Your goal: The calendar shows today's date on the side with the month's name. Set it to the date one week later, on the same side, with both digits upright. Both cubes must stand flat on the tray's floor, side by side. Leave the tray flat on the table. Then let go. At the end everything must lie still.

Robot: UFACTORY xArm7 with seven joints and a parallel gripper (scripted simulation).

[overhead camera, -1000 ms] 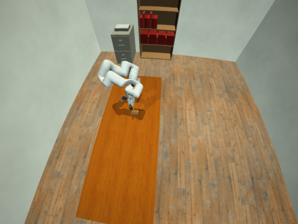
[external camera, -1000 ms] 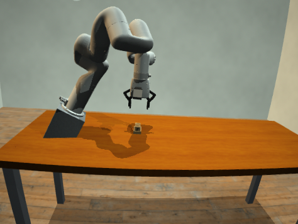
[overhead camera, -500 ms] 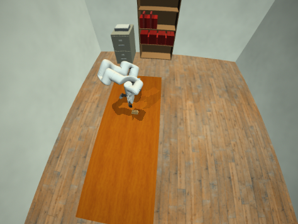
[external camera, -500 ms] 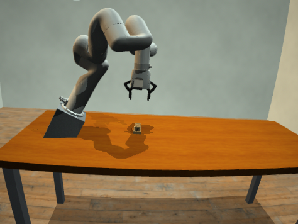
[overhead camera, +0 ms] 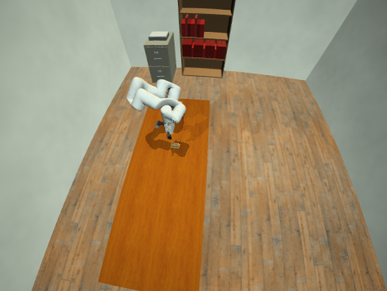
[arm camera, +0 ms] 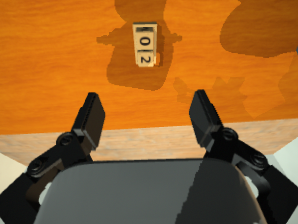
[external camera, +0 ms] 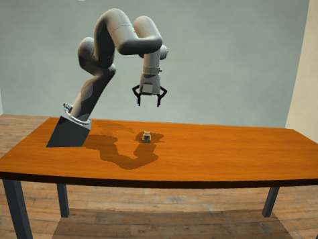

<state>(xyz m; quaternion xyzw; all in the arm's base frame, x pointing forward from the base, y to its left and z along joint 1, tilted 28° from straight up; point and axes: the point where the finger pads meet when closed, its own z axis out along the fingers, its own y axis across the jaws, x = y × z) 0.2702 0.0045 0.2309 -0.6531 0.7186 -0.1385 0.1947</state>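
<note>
The small wooden block calendar (arm camera: 145, 44) stands on the orange table, with two cubes side by side in its tray. In the wrist view their top faces read 0 (arm camera: 144, 41) and 2 (arm camera: 144, 59). The calendar also shows in the exterior view (external camera: 146, 136) and in the top view (overhead camera: 175, 145). My gripper (external camera: 148, 100) hangs well above the calendar, fingers wide open and empty. In the wrist view the gripper (arm camera: 147, 120) has its two black fingers apart, with the calendar beyond them. The side with the month's name is too small to read.
The arm's base (external camera: 68, 129) sits on the table at the left. The table's edge runs close under the gripper in the wrist view (arm camera: 150, 140). A bookshelf (overhead camera: 206, 37) and a filing cabinet (overhead camera: 160, 56) stand by the far wall.
</note>
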